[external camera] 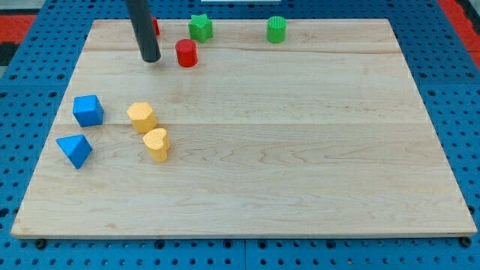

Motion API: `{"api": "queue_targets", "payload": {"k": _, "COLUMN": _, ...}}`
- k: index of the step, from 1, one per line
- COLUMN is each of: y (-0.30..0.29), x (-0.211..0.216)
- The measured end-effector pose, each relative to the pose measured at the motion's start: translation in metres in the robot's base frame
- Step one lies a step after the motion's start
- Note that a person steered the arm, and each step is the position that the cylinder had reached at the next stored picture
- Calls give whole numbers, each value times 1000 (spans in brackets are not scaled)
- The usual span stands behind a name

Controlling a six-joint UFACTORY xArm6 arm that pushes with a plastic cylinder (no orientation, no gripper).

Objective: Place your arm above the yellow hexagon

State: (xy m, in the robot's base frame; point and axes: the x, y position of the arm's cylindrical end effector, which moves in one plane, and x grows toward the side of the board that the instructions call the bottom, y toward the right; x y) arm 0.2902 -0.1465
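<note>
The yellow hexagon [141, 116] lies on the wooden board's left half. A yellow heart-shaped block [157, 144] sits just below and to its right, almost touching it. My tip [151, 58] is near the view's top left, well above the yellow hexagon and just left of the red cylinder [186, 53]. The rod hides most of another red block [155, 26] behind it.
A blue cube [88, 110] and a blue triangular block [74, 150] lie at the board's left edge. A green star [200, 28] and a green cylinder [277, 29] sit along the top edge. The wooden board [300, 150] rests on a blue pegboard.
</note>
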Motion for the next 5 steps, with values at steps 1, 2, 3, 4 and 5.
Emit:
{"api": "queue_targets", "payload": {"k": 1, "y": 16, "x": -11}}
{"api": "queue_targets", "payload": {"k": 2, "y": 27, "x": -11}}
{"api": "queue_targets", "payload": {"k": 3, "y": 29, "x": -11}}
{"api": "queue_targets", "payload": {"k": 4, "y": -4, "x": -1}}
{"api": "queue_targets", "payload": {"k": 5, "y": -6, "x": 34}}
